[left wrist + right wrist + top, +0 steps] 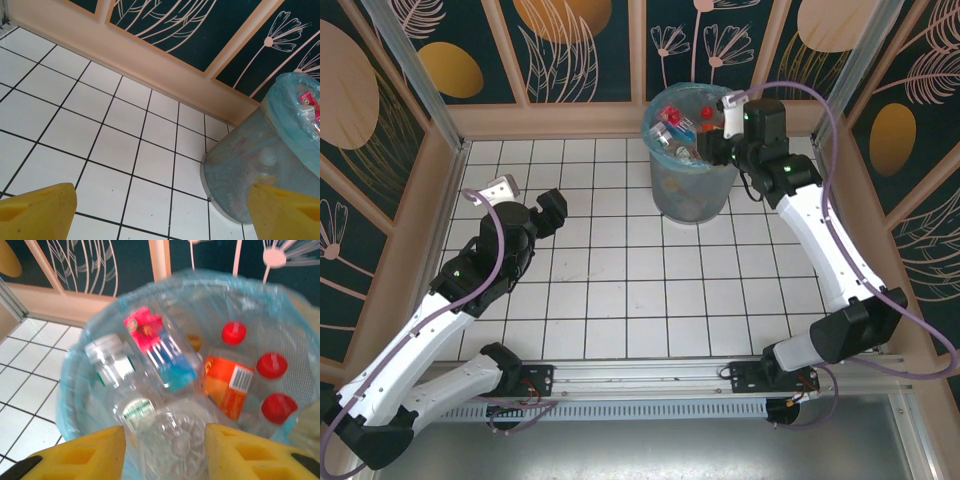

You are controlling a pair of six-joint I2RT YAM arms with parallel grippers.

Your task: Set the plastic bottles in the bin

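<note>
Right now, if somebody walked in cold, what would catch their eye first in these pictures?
A round grey-blue mesh bin with a light-blue liner at the far edge of the white tiled table, full of clear plastic bottles, several red-capped. The right gripper hangs over its mouth; the left gripper hovers open, left of it.

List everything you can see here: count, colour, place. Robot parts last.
table: one, white tiles
walls: dark, pale plant drawings, around the table
bin: one, grey-blue, light-blue bag, far side of table
plastic bottles: several, clear, red or white caps, in the bin
arms: two, white and black, near edge
left pincer: yellow pads, open, over the table's left
right pincer: yellow pads, open, above the bin
</note>
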